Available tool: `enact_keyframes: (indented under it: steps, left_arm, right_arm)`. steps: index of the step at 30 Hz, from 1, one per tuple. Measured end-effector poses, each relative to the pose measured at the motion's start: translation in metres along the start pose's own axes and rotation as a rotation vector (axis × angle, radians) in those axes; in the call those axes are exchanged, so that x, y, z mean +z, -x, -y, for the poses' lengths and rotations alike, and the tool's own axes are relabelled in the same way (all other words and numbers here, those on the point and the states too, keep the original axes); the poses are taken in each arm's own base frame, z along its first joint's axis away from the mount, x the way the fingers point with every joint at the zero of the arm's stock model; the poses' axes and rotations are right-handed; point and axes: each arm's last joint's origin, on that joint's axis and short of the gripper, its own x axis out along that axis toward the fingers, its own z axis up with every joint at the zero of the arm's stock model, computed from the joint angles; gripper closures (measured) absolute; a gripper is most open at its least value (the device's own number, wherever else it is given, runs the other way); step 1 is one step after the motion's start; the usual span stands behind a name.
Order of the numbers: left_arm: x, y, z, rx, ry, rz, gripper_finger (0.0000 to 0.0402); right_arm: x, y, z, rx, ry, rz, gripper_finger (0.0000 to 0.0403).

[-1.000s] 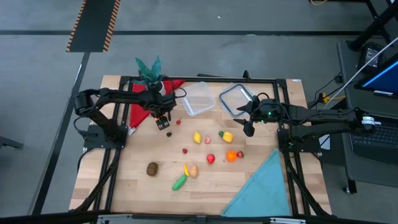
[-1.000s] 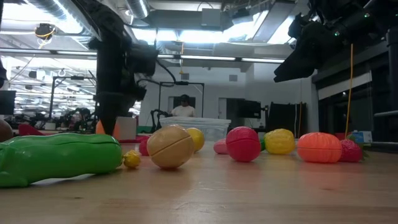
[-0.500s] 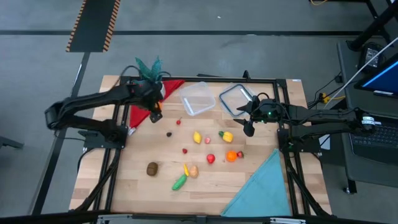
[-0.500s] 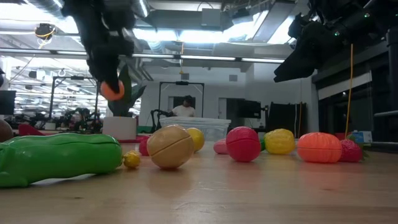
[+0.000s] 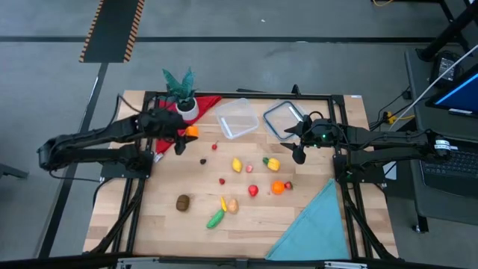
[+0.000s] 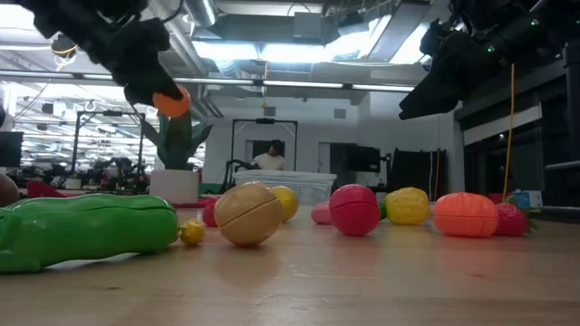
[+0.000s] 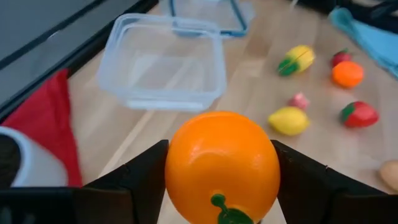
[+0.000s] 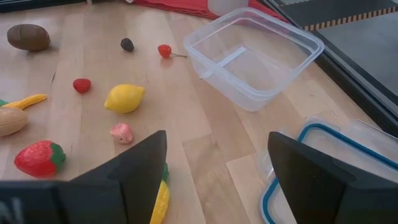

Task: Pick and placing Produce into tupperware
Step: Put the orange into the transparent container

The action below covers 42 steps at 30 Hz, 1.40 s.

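Left gripper (image 5: pixel 187 133) pinches a small orange fruit (image 5: pixel 192 131) between its fingers and has swung up and away from the board since a second ago, when it was down at the wood beside the tiny dark berry (image 5: pixel 202 160); it now hangs above the red cloth (image 5: pixel 166 136) near the potted plant (image 5: pixel 181 93). That orange is round and glossy with a green stem nub. Right of it, the clear square tupperware (image 5: pixel 237 118) sits empty, with the blue-rimmed lid (image 5: pixel 283 119) alongside. Loose produce lies scattered mid-table. Right gripper (image 5: pixel 299 146), fingers spread and holding nothing, has not moved, poised by the lid.
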Motion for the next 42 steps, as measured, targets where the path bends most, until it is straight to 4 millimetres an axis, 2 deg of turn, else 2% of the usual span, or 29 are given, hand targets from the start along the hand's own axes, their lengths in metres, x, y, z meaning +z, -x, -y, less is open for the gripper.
enact_keyframes:
  steps: [8,15,20,26,37,42]
  left_arm:
    - [-0.008,-0.007,0.012,-0.269,-0.141,0.195,0.0163]
    - [-0.014,-0.009,0.016,-0.401,-0.208,0.201,0.0163]
    - [-0.014,-0.01,0.015,-0.36,-0.19,0.2,0.0163]
    - [-0.012,-0.018,0.012,-0.266,-0.083,0.188,0.0163]
    - [-0.001,-0.041,0.014,-0.142,-0.086,0.279,0.0163]
    - [0.0,-0.051,0.013,-0.002,-0.071,0.304,0.0163]
  right_arm:
    - [0.0,0.0,0.0,0.0,-0.035,0.0,0.0121]
    - [0.0,0.0,0.0,0.0,-0.026,0.001,0.0121]
    - [0.001,0.0,0.0,0.001,-0.025,0.007,0.0121]
    - [0.002,0.0,0.0,0.003,-0.026,0.022,0.0121]
    - [0.002,0.0,0.0,0.002,-0.026,0.022,0.0121]
    - [0.002,0.0,0.0,0.003,-0.026,0.021,0.0121]
